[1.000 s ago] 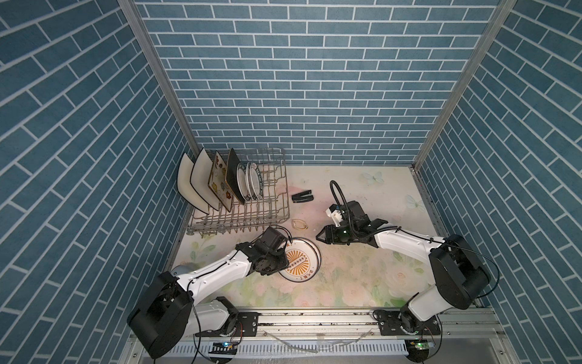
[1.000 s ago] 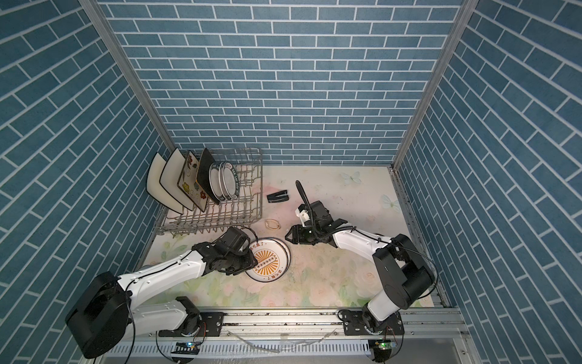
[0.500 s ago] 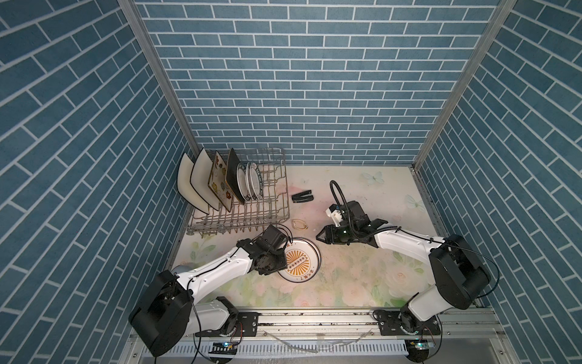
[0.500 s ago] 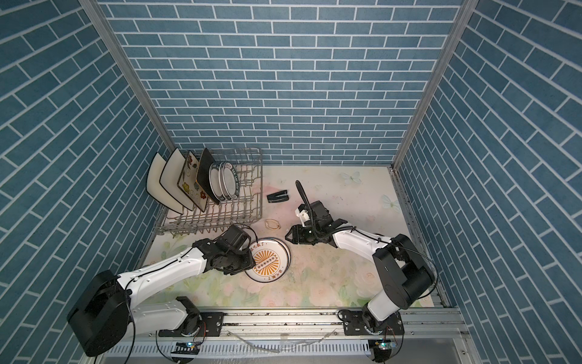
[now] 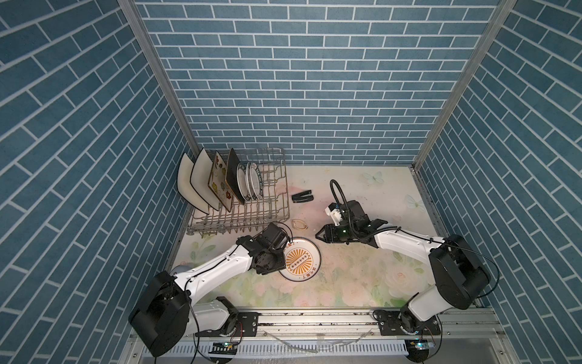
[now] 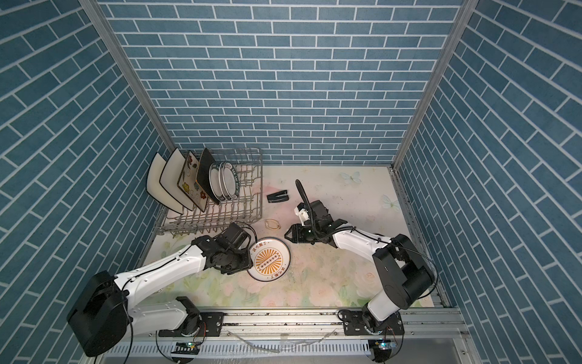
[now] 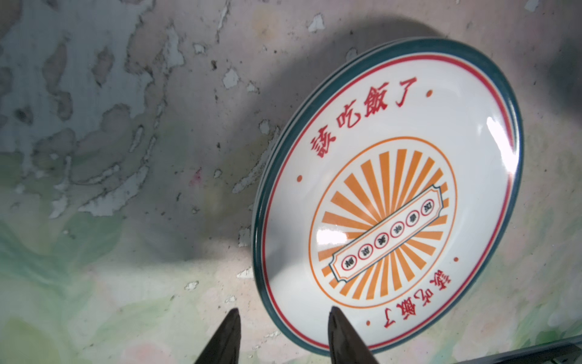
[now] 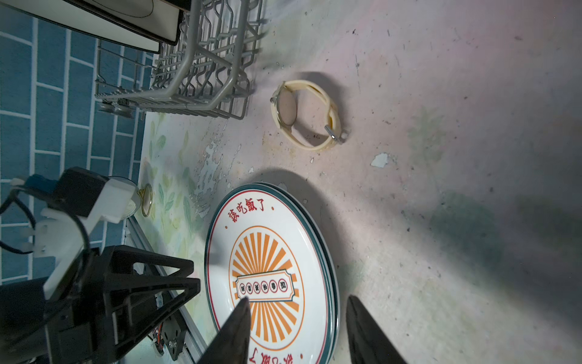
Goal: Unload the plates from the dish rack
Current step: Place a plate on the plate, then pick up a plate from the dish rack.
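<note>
A round white plate [image 5: 299, 264] [image 6: 268, 259] with a teal rim and an orange sunburst lies flat on the table, on top of a second one like it [image 8: 330, 277]. My left gripper [image 7: 283, 312] is open at its left edge with nothing held; one fingertip [image 7: 338, 327] hangs over the rim. My right gripper [image 8: 297, 299] [image 5: 318, 237] is open and empty, to the upper right of the plate. The dish rack [image 5: 285, 205] [image 6: 260, 189] stands at the back left. It holds several square plates [image 5: 201, 179] and round plates [image 5: 250, 186] on edge.
A cream wristwatch [image 5: 299, 224] [image 8: 304, 115] lies between the rack and the flat plate. A black clip-like object [image 5: 302, 197] lies right of the rack. Blue brick walls close in three sides, and a metal rail [image 5: 315, 321] runs along the front.
The right gripper's jaws have narrowed slightly. The left arm has barely shifted beside the plate, and the top plate has shifted slightly right, squarely over the one beneath.
</note>
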Controlling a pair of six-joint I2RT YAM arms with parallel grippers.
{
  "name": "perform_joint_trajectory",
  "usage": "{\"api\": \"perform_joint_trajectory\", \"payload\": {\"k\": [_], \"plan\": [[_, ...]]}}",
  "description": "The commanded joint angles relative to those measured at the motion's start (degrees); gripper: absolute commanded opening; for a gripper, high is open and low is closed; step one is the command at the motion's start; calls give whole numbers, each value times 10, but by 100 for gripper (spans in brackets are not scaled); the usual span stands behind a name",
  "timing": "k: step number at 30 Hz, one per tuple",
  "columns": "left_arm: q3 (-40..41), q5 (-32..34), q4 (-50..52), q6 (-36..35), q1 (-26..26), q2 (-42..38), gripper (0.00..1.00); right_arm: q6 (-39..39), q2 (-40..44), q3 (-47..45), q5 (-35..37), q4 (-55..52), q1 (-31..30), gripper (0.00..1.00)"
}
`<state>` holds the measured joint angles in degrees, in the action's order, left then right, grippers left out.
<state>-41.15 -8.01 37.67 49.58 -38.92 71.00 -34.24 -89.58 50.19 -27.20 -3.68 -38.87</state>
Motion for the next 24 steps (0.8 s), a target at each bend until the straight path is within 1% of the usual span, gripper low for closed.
{"api": "perform_joint_trajectory", "payload": {"k": [1, 6, 9, 11, 13, 16, 21, 24], "plan": [[-62, 48, 62, -56, -3, 1, 48, 23, 13, -15, 4, -3, -2, 50], [-221, 133, 172, -176, -1, 43, 50, 49, 35, -7, 36, -33, -2, 50], [-311, 180, 206, -244, 5, 67, 54, 71, 51, 3, 49, -53, -2, 51], [-360, 198, 210, -281, 21, 77, 55, 85, 61, 11, 57, -68, -3, 52], [-403, 199, 205, -316, 51, 90, 55, 94, 70, 20, 77, -87, -2, 53], [-462, 212, 189, -361, 89, 113, 56, 103, 80, 26, 89, -97, -2, 53], [-547, 244, 167, -427, 123, 176, 57, 118, 84, 42, 90, -116, -3, 54], [-584, 256, 157, -450, 146, 221, 57, 132, 82, 54, 88, -132, -3, 55]]}}
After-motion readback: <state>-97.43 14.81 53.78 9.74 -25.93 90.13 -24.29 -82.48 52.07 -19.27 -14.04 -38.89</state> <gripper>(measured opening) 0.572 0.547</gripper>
